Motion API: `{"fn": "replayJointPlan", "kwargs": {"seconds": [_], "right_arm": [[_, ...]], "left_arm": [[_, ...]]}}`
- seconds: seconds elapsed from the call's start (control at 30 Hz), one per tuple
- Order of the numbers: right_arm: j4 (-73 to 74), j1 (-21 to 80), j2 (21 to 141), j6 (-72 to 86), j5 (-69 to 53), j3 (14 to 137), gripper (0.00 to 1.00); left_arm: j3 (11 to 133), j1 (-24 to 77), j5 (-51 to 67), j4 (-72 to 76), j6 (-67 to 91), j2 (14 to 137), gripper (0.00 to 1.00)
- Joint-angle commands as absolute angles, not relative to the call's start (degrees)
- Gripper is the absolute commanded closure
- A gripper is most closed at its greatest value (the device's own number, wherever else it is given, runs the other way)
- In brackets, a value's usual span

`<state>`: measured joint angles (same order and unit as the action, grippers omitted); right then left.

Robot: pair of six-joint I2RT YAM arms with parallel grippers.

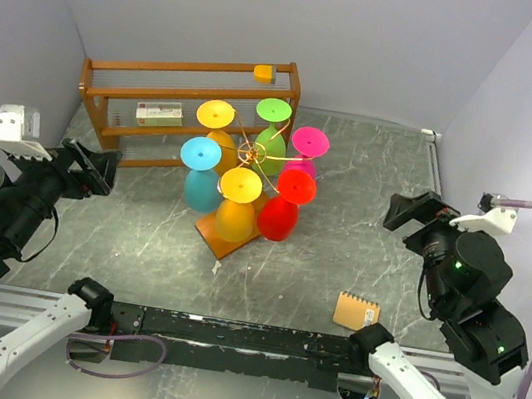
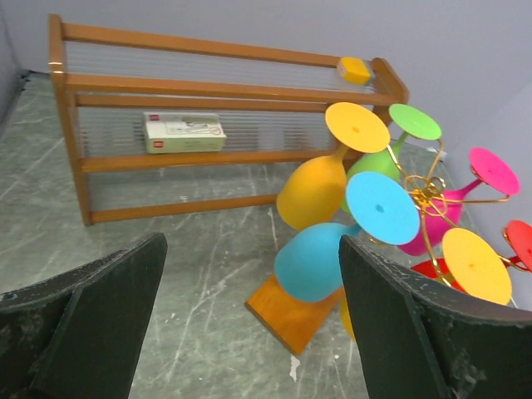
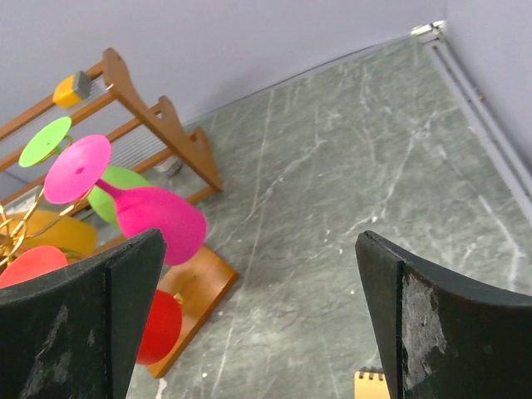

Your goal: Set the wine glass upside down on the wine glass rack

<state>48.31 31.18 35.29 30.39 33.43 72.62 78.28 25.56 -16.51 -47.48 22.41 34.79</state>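
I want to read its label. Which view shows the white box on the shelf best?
The left wrist view: the white box is close and clear. The top view shows it small; the right wrist view does not show it.

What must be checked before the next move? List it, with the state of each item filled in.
1. Left gripper open and holding nothing: ok.
2. Right gripper open and holding nothing: ok.
3. Wine glasses hanging bowl-down on the wine glass rack: ok, six counted.
4. Rack base flat on the table: ok.
5. A free hook left on the rack: cannot tell, the wires are hidden among the glass feet.
6. Notepad apart from both grippers: ok, though it lies near the right arm's base.
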Motion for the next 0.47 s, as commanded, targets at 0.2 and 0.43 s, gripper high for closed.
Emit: {"fn": "replayJointPlan", "kwargs": {"seconds": [0.2,0.43], "right_arm": [[52.0,31.0,33.0,27.4,39.9,76.1,0.00],[53.0,31.0,33.7,27.2,41.3,76.7,0.00]], "left_arm": [[81.7,25.7,-22.7,-50.4,17.8,33.1,0.05],[81.3,25.7,-22.1,-50.6,18.2,32.6,0.05]]}}
